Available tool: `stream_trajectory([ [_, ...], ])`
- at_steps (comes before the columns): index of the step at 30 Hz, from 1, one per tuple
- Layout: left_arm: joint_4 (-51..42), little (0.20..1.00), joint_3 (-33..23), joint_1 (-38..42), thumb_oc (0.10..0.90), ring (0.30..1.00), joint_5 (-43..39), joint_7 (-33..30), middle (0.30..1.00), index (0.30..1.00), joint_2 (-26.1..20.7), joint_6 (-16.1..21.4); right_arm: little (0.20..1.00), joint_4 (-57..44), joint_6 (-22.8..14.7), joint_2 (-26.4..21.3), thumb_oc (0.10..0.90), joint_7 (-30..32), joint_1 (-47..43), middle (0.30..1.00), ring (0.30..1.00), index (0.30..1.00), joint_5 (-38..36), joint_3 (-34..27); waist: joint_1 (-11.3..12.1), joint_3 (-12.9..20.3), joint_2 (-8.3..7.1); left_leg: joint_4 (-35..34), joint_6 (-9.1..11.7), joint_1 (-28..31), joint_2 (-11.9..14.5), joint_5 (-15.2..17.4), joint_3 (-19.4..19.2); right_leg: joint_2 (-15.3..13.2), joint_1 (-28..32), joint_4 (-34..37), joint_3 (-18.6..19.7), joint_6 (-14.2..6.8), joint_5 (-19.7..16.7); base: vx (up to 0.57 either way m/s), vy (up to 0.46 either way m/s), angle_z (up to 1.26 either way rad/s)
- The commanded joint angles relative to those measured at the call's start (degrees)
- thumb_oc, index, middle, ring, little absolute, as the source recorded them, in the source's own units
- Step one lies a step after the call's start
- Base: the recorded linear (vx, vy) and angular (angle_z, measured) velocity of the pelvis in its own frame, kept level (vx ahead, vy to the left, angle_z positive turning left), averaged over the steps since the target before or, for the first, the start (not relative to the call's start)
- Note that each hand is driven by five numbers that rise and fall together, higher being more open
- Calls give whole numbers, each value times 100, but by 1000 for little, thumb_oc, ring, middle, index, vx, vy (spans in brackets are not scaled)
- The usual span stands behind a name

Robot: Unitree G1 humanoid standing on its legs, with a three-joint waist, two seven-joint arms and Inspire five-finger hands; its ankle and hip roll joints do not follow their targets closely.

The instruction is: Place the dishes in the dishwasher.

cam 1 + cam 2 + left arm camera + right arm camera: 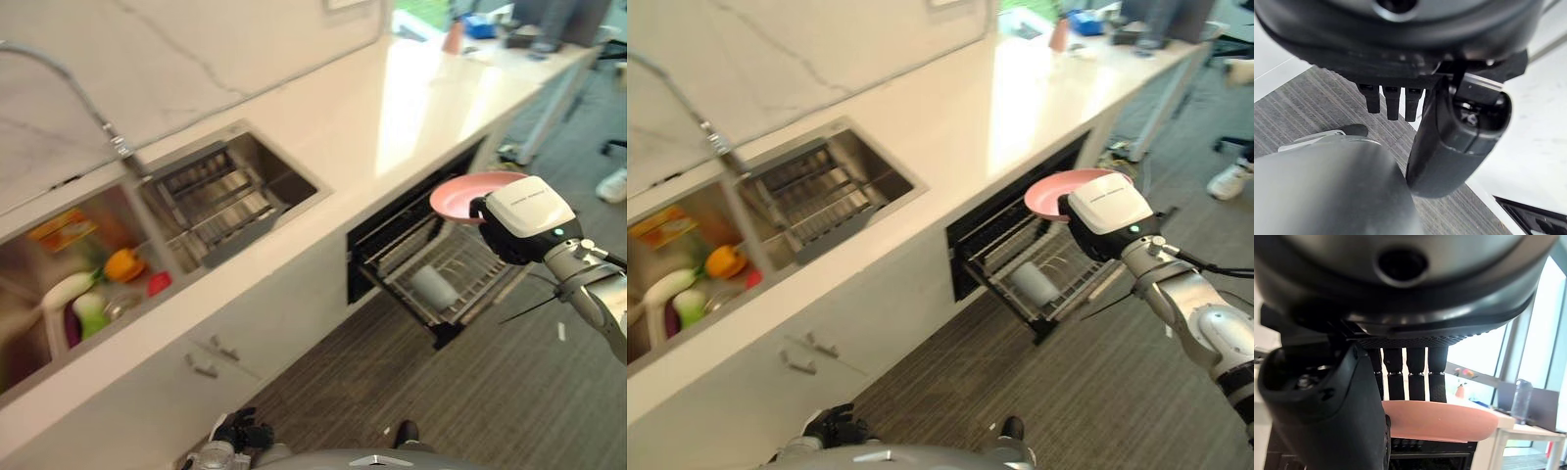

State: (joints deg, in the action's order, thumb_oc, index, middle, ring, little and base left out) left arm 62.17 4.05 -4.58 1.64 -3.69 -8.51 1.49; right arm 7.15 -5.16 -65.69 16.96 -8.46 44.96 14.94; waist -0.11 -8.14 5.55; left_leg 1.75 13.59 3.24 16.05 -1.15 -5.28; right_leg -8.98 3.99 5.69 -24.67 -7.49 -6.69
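1 pink plate [1442, 420], pinched at its near rim between the fingers [1418, 374] above and the thumb [1327, 416] below of the right hand [1104, 227]; plate held roughly level.
Landmark for all places: the pulled-out dishwasher rack [453, 279].
Right hand: above the outer end of the rack, with the plate reaching from it over the rack toward the counter edge.
1 pale cup [433, 287]: lying on its side on the wires of the rack, below the plate.
1 dishwasher opening [1004, 217]: dark slot in the cabinet front, directly behind the rack, under the countertop.
1 white countertop [392, 108]: running above the rack and away from it on both sides.
1 steel sink [201, 211]: set in the countertop, well apart from the rack on its left; its nearer basin holds a wire drainer.
1 further basin [69, 284]: beyond that, farthest from the rack; holds an orange item, a red item, green and white items and a yellow packet.
1 tap [93, 113]: arching over the sink from the marble-patterned wall.
Left hand [1400, 100]: low by the cabinet front, well left of the rack; fingers hang straight and slack, holding nothing, seen over the grey striped floor [470, 401].
1 desk with small items [519, 44]: far past the rack at the counter's end.
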Motion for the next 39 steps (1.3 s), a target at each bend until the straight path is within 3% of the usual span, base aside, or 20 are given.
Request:
stream_trajectory([
  [1,501,900,503,-479,800,900,57,-66,900,900,-370,-155,300,103,222,99,400,437,-1145,300,300,300,-52,97,318,187,-236,-149,-370,-101,-169,85,-36,-157,163,-69,119,-154,791,40,16,19],
  [7,677,900,417,-643,800,900,13,-101,900,900,-402,-143,300,1052,356,329,400,511,-1522,300,300,300,-63,550,453,116,-242,-252,-390,-130,-234,39,-23,-218,82,-69,54,-188,709,19,10,4],
  [12,704,900,453,-701,800,900,-104,-158,900,900,-437,-98,300,1891,522,590,400,670,-1995,300,300,300,-175,888,587,-128,-196,-258,-383,-357,-276,2,92,-282,-116,-76,-1,-222,650,-19,0,1],
  [17,468,900,640,-625,800,900,-436,-212,900,900,-485,17,300,2888,755,946,400,909,-2473,300,300,300,-482,1042,681,-506,-43,-240,-376,-775,-342,-152,239,-389,-468,-128,-43,-229,541,-66,-6,16],
  [25,86,900,951,-495,800,900,-644,-254,900,900,-529,90,300,3782,712,1341,400,764,-3027,300,300,300,-829,1569,750,-781,195,-415,-370,-1036,-439,-385,353,-487,-724,-146,-74,-256,471,-35,1,10],
  [26,40,900,1000,-483,800,900,-659,-252,900,900,-537,95,354,3867,715,1392,436,760,-3033,354,354,354,-869,1575,751,-807,232,-444,-364,-1058,-450,-413,360,-504,-739,-150,-85,-262,466,-9,11,22],
  [27,-94,900,1045,-473,800,900,-720,-260,900,900,-547,105,900,3889,731,1478,800,793,-2955,900,900,900,-1035,1427,738,-828,280,-486,-360,-1078,-477,-443,360,-534,-752,-155,-115,-266,462,-8,16,24],
  [32,-218,900,1039,-537,800,900,-749,-227,900,900,-524,101,900,3687,798,1505,800,897,-2709,900,900,900,-1123,1091,691,-783,320,-504,-372,-1031,-507,-412,350,-561,-696,-159,-156,-275,482,27,12,8],
  [39,-154,900,794,-628,800,900,-655,-238,900,900,-518,51,900,2967,903,1296,800,1401,-2255,900,900,900,-1379,101,581,-619,179,-206,-471,-818,-531,-2,230,-569,-590,-162,41,-277,490,44,13,-11],
])
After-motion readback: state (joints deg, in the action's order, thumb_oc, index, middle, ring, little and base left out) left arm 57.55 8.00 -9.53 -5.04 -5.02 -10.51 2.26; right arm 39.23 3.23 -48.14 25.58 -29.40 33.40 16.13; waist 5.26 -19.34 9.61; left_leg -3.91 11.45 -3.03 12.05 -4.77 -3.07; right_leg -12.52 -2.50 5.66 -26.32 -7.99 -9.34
